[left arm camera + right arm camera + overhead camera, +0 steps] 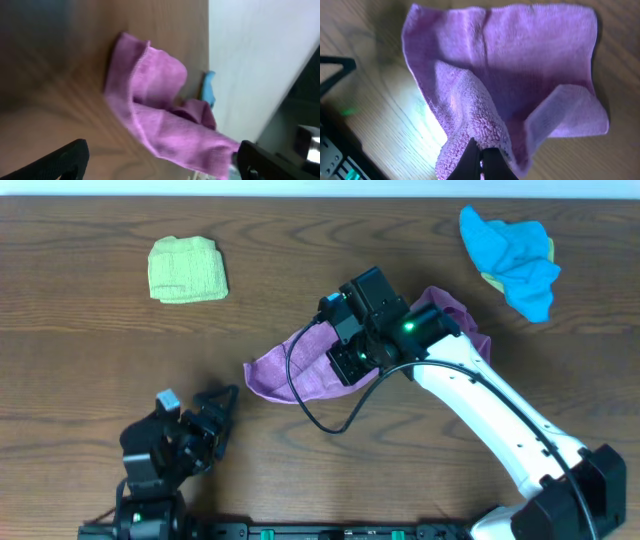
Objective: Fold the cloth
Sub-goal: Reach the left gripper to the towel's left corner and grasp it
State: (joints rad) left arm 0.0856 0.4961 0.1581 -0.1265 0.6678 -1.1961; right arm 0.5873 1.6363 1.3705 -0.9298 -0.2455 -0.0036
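Observation:
The purple cloth [300,365] lies partly spread on the wooden table at the centre, one edge lifted and bunched. My right gripper [352,358] is over its right part; in the right wrist view the black fingers [480,159] are shut on a raised fold of the purple cloth [510,65], which hangs from them. My left gripper [215,415] hovers above the table at the front left, open and empty, apart from the cloth. In the left wrist view the purple cloth [155,115] lies ahead between the wide-spread fingers [160,162].
A folded green cloth [187,269] lies at the back left. A crumpled blue cloth [515,255] over a bit of yellow-green lies at the back right. The table's near edge and a rail run along the front.

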